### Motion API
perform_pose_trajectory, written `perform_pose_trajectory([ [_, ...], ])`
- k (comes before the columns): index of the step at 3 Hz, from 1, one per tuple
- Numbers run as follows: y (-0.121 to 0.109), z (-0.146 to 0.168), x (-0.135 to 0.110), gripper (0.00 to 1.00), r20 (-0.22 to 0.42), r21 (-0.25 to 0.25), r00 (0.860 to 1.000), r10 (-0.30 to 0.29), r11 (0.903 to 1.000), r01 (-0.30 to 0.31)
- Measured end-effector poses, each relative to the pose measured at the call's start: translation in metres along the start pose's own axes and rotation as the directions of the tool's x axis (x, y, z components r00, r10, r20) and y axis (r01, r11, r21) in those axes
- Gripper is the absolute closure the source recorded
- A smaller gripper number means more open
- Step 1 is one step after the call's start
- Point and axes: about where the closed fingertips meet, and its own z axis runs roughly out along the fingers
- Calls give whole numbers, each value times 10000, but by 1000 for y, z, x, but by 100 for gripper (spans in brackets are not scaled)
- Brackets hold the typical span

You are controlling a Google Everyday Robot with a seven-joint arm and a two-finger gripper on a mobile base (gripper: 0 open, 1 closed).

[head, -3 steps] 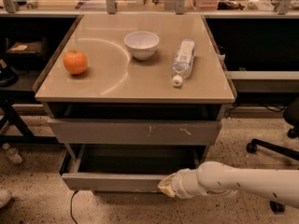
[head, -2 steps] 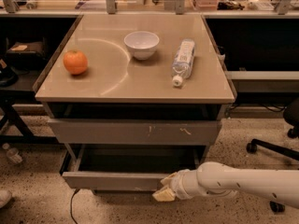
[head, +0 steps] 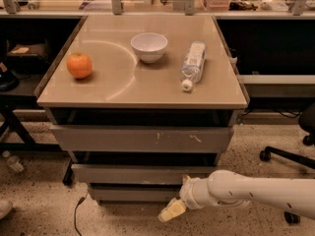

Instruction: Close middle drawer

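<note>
The middle drawer [head: 142,173] is a plain grey front under the taller scratched front [head: 142,139]. It sticks out only slightly, with a dark gap above it, and no interior shows. My gripper [head: 172,211], pale yellow on a white arm [head: 256,191], hangs low at the right. It points down-left, in front of the lowest drawer and just below the middle drawer's front. It holds nothing that I can see.
On the tan tabletop [head: 118,90] are an orange [head: 79,65], a white bowl [head: 149,46] and a lying plastic bottle [head: 193,63]. The lowest short front [head: 133,194] sits under the middle drawer. A chair base [head: 290,154] is at the right, a cable [head: 76,213] on the floor.
The middle drawer was pulled far out with its interior showing; now it is pushed nearly flush. My gripper is now off its front but has hardly moved.
</note>
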Motion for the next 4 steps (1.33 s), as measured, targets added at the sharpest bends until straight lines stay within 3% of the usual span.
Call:
perform_pose_trajectory([
  [1, 0, 0, 0, 18, 0, 0, 10000, 0, 10000, 0],
  [4, -8, 6, -10, 88, 7, 43, 9998, -199, 9998, 199],
])
